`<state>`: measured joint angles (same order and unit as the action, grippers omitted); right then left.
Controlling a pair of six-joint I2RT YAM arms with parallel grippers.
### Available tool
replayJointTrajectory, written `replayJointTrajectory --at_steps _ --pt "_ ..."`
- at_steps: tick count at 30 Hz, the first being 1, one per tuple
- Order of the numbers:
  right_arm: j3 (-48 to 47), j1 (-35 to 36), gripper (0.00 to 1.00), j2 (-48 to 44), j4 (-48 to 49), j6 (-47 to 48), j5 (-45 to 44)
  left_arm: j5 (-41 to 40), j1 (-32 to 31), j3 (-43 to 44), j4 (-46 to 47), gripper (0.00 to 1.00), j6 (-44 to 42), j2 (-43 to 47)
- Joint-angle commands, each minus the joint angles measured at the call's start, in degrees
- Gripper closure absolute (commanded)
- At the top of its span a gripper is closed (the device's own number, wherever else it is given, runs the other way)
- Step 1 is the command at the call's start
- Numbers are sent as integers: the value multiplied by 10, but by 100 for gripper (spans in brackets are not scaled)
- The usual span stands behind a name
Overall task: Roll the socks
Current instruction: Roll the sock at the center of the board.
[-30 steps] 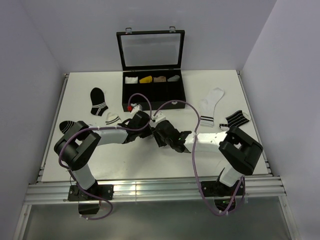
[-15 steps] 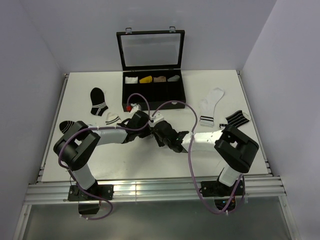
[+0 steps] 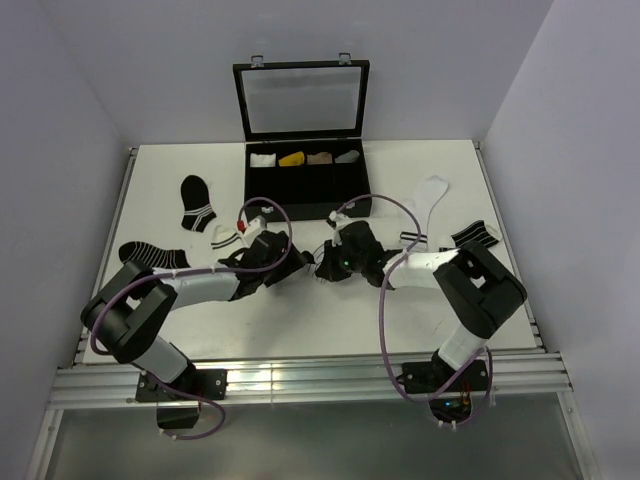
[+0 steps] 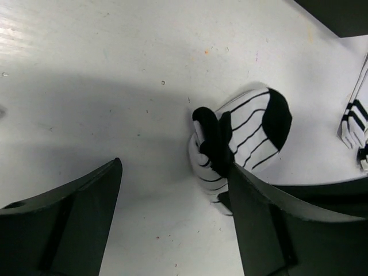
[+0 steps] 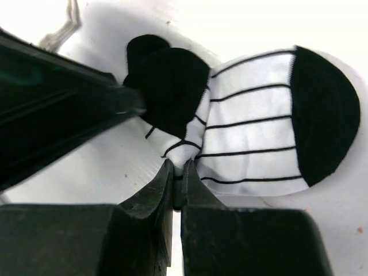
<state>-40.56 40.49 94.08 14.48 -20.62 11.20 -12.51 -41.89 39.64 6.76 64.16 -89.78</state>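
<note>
A striped sock [image 4: 250,135], partly rolled, on a white table [image 3: 300,320] between two robot arms.
To the left, the left gripper [image 4: 175,172] hangs with its fingers spread wide and empty, one finger just beside the roll, apparently ready to take hold; in the middle the sock lies curled at one end, black toe flat; to the right, the right gripper [image 5: 179,168] pinches a fold of the sock's edge, probably to stop the roll springing open.
</note>
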Motion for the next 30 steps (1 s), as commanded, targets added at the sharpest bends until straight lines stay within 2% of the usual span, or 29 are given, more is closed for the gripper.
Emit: replayJointTrajectory --at_steps 1,7,14,18,30 --pt "21 -44 100 18 53 -56 147 -18 -4 -18 26 21 12 26" --pt "37 -117 100 93 148 -142 302 0 -4 -37 75 22 -3 27" --pt "58 -174 98 174 274 -238 386 11 -5 -60 135 25 -20 26" --pt "52 -185 98 182 267 -239 388 8 -5 -99 215 23 -33 51" --pt "21 -188 96 183 189 -200 374 39 -5 -86 266 30 -53 -16"
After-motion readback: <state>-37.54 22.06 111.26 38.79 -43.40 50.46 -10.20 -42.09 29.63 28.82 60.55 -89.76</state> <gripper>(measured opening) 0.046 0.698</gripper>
